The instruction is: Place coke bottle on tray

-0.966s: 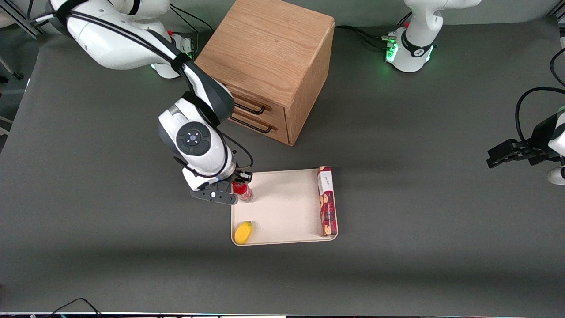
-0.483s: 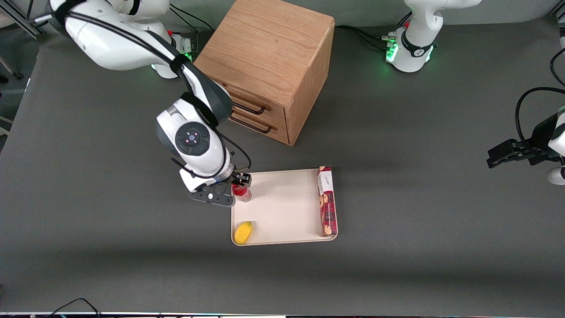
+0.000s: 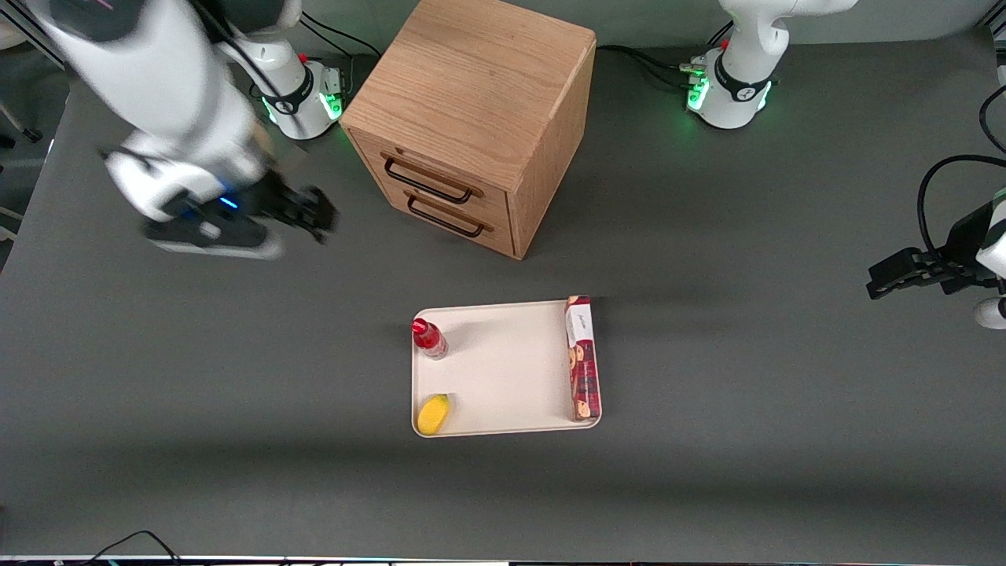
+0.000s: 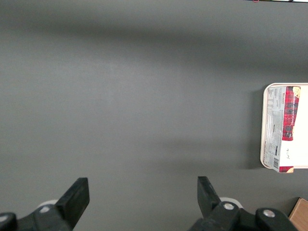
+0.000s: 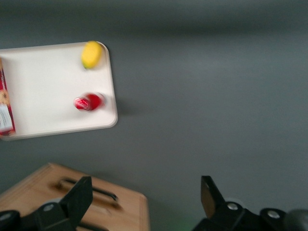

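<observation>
The coke bottle (image 3: 429, 338), small and red with a red cap, stands upright on the cream-white tray (image 3: 511, 369), in the tray corner nearest the wooden cabinet and the working arm's end. It also shows in the right wrist view (image 5: 88, 102) on the tray (image 5: 48, 91). My right gripper (image 3: 310, 214) is open and empty, high above the table beside the cabinet, well away from the tray toward the working arm's end. In its own wrist view the gripper (image 5: 147, 199) has its jaws wide apart with nothing between them.
A wooden two-drawer cabinet (image 3: 479, 118) stands farther from the front camera than the tray. On the tray lie a yellow lemon-like object (image 3: 433, 413) and a long dark-red biscuit box (image 3: 583, 358). The box also shows in the left wrist view (image 4: 286, 129).
My gripper has let go of the coke bottle, lifted, and swung away from the tray toward the working arm's end. The bottle stays standing on the tray.
</observation>
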You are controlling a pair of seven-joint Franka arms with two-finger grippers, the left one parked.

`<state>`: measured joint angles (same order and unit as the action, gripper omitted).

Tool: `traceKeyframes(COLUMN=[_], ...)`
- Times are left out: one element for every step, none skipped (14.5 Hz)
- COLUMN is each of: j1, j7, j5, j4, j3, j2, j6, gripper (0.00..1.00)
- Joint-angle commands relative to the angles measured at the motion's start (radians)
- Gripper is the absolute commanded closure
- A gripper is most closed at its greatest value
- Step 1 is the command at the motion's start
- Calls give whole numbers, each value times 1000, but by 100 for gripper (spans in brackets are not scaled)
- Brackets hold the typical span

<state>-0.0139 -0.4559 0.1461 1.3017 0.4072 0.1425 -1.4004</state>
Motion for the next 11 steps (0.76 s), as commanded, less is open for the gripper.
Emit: traceKeyframes(j1=[8, 8, 9, 12, 9, 8, 3, 0, -3, -6, -9], j7=[280, 346, 392, 426, 439, 439, 440, 442, 437, 428, 428], j5=[-105, -108, -108, -109, -108, -109, -109, -108, -109, -118, -134], j4=[189, 252, 325, 403, 480, 525, 521, 504, 478, 447, 411], j3=[-236, -296, -342, -378, -395, -396, -396, -392, -389, -387, -387], j2=[-147, -174, -196, -214, -239, -250, -244, -235, -228, -212, -192], j6=[-37, -86, -135, -207, -277, -317, -318, -318, -312, -302, -289], gripper=[0, 0, 0, 0, 0, 0, 0, 0, 0, 0, 0])
